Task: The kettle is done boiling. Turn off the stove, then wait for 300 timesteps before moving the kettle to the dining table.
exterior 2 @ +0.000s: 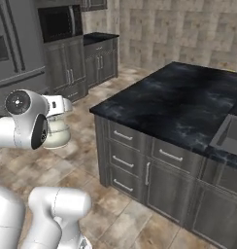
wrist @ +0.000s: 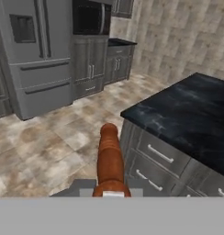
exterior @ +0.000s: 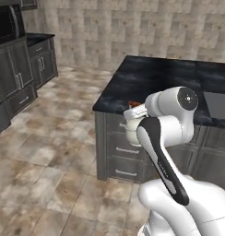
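Note:
The kettle (exterior: pixel 132 133), small, round and white, hangs in the air under my gripper (exterior: pixel 134 112), beside the near corner of the dining table (exterior: pixel 151 78). My gripper is shut on the kettle's red-orange handle (wrist: pixel 109 158), which runs up the middle of the hand view. From the right base view, the kettle (exterior 2: pixel 56 136) sits below the hand, left of the dining table (exterior 2: pixel 188 104) and above the tiled floor. The fingertips are hidden by the hand and handle. The stove is out of view.
The table's inset sink (exterior 2: pixel 230 134) lies at its far right. Grey drawers (exterior 2: pixel 124 161) front the table's base. A steel fridge (wrist: pixel 36 55), a wall microwave (wrist: pixel 89 18) and dark cabinets (exterior: pixel 17 73) line the far left. Open tiled floor (exterior: pixel 54 152) lies between.

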### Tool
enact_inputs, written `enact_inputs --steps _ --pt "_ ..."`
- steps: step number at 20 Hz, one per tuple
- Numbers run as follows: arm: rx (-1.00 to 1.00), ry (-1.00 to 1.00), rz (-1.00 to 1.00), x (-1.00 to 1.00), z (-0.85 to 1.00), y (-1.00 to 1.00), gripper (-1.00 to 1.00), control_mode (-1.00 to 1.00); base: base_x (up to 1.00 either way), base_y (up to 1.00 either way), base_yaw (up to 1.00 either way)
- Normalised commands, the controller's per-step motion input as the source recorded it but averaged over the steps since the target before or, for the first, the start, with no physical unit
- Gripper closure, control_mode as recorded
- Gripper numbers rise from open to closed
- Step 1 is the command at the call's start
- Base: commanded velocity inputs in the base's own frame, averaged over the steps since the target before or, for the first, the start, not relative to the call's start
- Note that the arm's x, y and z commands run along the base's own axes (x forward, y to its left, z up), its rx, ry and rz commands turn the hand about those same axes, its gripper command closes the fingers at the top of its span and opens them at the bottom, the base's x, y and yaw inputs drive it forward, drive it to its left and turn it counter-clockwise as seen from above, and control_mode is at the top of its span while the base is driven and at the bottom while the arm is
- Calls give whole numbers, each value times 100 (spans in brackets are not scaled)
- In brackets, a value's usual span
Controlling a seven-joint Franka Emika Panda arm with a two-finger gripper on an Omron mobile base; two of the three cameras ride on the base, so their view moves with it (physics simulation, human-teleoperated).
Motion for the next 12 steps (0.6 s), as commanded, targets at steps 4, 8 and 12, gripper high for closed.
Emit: enact_inputs --steps 4,8,12 --pt "0 0 0 0 0 0 100 100 72 8 -36" --pt "0 0 0 0 0 0 100 100 72 26 -32" --pt "0 0 0 0 0 0 100 100 70 48 -25"
